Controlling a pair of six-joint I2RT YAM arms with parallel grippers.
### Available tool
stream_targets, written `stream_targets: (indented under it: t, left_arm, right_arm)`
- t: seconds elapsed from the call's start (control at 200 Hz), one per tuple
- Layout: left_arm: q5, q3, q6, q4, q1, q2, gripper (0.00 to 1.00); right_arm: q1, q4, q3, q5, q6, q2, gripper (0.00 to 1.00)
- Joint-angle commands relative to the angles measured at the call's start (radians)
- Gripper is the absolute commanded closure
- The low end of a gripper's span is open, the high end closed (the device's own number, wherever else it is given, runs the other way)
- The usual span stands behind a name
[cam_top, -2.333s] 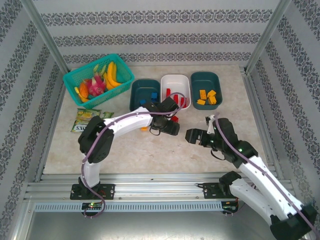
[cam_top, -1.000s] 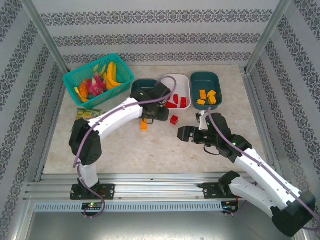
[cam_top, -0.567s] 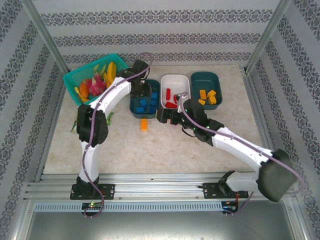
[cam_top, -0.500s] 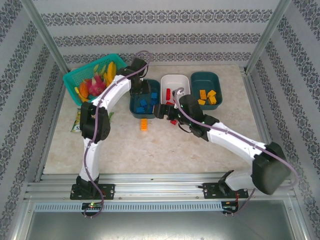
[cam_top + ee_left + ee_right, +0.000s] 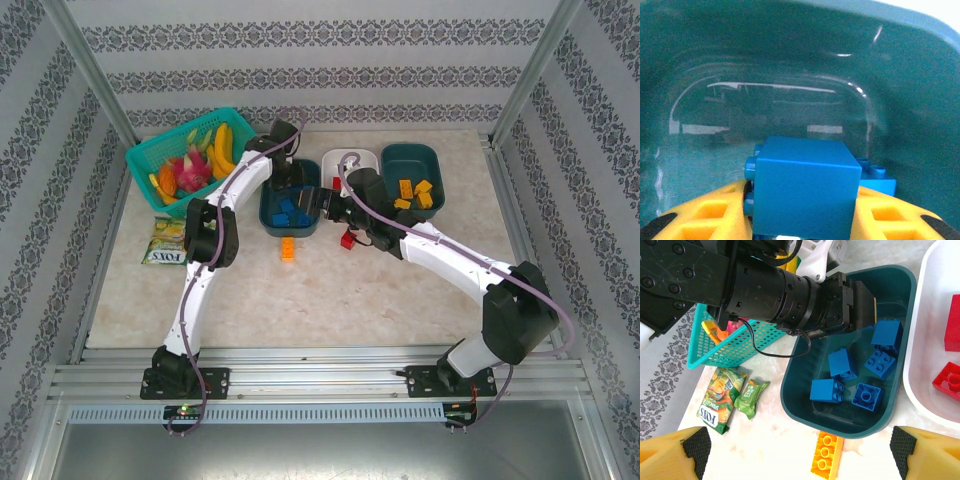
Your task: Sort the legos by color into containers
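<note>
Left claw (image 5: 805, 222): closed on a square blue plastic lego brick (image 5: 805, 187), one yellow finger (image 5: 715, 217) against each side. It is low inside the tray, probably so the brick falls only a short way on release.
Left dark teal oblong plastic tray (image 5: 850, 429): the blue container. Loose blue bricks (image 5: 827, 390) already lie on its floor, which is why the held brick is brought here.
Right claw (image 5: 800, 447): jaws spread wide, gripping nothing. It hovers over the near end of the same tray and the strip of desk (image 5: 400, 300) beside it, and looks ready for a pick.
Orange oblong lego brick (image 5: 827, 454): flat on the desk, studs down, just outside the near wall of the left teal tray. It is unsorted, sits roughly between the right claw's open tips, and is the likely next target.
Small red lego brick (image 5: 347, 240): on the desk near the white tray, beside the right arm. It is also unsorted.
White oblong plastic tray (image 5: 362, 160): holds the red bricks, between the two teal trays.
Right dark teal plastic tray (image 5: 410, 160): holds the orange bricks, so the stray orange one belongs there.
Progress: nearly done by the look of it, with one brick in hand and two on the desk.
Risk: both arms crowd the same tray, so lifting out could bring them into contact.
</note>
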Motion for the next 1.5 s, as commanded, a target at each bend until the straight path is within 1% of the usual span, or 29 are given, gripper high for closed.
stream_targets:
  t: [0.0, 0.095, 0.19, 0.35, 0.475, 0.545, 0.634, 0.714, 0.889, 1.004, 1.149, 1.224, 1.329, 1.394, 1.494]
  left_arm:
    - [0.015, 0.019, -0.019, -0.039, 0.014, 0.008, 0.57]
    - [0.026, 0.019, -0.020, -0.049, 0.015, 0.008, 0.51]
    - [0.022, 0.018, -0.020, -0.063, 0.013, -0.006, 0.42]
    - [0.001, -0.002, -0.023, -0.068, 0.013, -0.082, 0.31]
    - [-0.012, -0.030, -0.036, -0.071, 0.013, -0.175, 0.30]
    - [-0.023, -0.090, -0.059, -0.053, 0.013, -0.259, 0.30]
    - [-0.036, -0.202, -0.085, -0.045, 0.016, -0.393, 0.30]
    - [-0.048, -0.357, -0.107, -0.030, 0.023, -0.545, 0.29]
    - [-0.026, -0.804, -0.177, 0.011, 0.064, -0.938, 0.30]
    - [-0.016, -1.077, -0.222, 0.006, 0.066, -1.201, 0.31]
    - [0.001, -1.355, -0.281, -0.025, 0.067, -1.539, 0.31]
    - [0.011, -1.445, -0.306, -0.065, 0.067, -1.686, 0.31]
    - [0.027, -1.520, -0.334, -0.115, 0.066, -1.830, 0.31]
    - [0.027, -1.536, -0.344, -0.139, 0.066, -1.884, 0.31]
    - [0.026, -1.529, -0.347, -0.150, 0.067, -1.921, 0.31]
  right_arm:
    - [0.003, -0.028, 0.016, -0.004, 0.011, 0.011, 0.06]
    - [0.009, -0.041, 0.025, -0.002, 0.004, 0.011, 0.06]
    - [0.019, -0.069, 0.046, 0.001, -0.019, 0.019, 0.06]
    - [0.049, -0.131, 0.072, 0.056, -0.060, 0.024, 0.06]
    - [0.084, -0.085, 0.044, 0.125, -0.071, 0.004, 0.06]
    - [0.114, -0.029, 0.015, 0.180, -0.082, -0.009, 0.05]
    - [0.141, 0.052, -0.029, 0.218, -0.079, -0.008, 0.05]
    - [0.158, 0.089, -0.052, 0.225, -0.077, 0.013, 0.05]
    - [0.201, 0.056, -0.030, 0.221, -0.060, 0.090, 0.06]
    - [0.243, 0.010, 0.008, 0.225, -0.039, 0.166, 0.07]
    - [0.293, 0.023, 0.025, 0.272, -0.002, 0.259, 0.07]
    - [0.308, -0.002, 0.052, 0.316, 0.008, 0.299, 0.06]
    - [0.317, -0.038, 0.095, 0.337, 0.034, 0.363, 0.06]
    - [0.321, -0.068, 0.118, 0.357, 0.050, 0.403, 0.07]
    - [0.324, -0.112, 0.149, 0.403, 0.051, 0.449, 0.10]
